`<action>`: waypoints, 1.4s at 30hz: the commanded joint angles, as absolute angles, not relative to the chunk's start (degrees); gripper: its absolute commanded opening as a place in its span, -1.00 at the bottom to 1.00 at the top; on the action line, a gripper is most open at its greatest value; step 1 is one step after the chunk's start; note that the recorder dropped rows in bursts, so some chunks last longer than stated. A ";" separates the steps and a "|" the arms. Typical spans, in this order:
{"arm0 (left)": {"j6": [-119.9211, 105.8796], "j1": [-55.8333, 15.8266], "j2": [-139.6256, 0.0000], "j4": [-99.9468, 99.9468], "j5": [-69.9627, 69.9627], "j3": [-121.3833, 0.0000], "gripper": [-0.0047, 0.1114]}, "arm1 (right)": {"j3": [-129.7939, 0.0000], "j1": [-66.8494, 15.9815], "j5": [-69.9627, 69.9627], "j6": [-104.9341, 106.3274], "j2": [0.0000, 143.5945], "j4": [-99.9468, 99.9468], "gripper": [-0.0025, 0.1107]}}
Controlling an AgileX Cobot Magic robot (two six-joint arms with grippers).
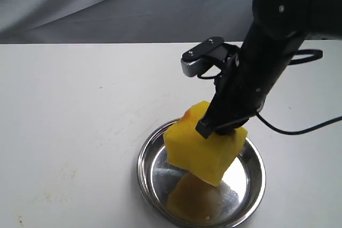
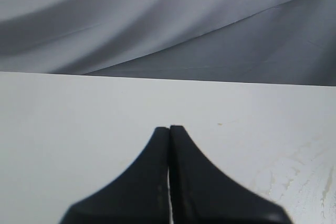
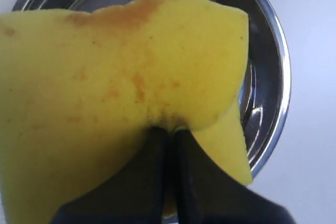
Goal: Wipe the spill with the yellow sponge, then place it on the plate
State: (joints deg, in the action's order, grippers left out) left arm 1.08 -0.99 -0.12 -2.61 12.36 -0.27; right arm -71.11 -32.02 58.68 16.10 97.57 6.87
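The yellow sponge (image 1: 203, 148) hangs tilted just over the round steel plate (image 1: 255, 185), its reflection showing in the plate's bottom. My right gripper (image 1: 216, 130) is shut on the sponge's top, pinching the foam between its black fingers. In the right wrist view the sponge (image 3: 105, 77) fills most of the picture, with orange stains along one edge, and the right gripper (image 3: 169, 131) bites into it above the plate (image 3: 273, 66). The left gripper (image 2: 169, 128) is shut on nothing above the bare white table. No spill shows in any view.
The white table (image 1: 80, 110) carries faint dried smears (image 2: 294, 177). A grey cloth backdrop (image 1: 107, 4) hangs behind its far edge. A black cable (image 1: 299, 129) trails from the right arm across the table.
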 commanded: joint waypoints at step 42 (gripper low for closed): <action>1.39 -1.25 0.00 -3.25 12.02 0.00 -0.92 | -69.43 -26.63 57.86 1.69 98.76 0.00 -0.91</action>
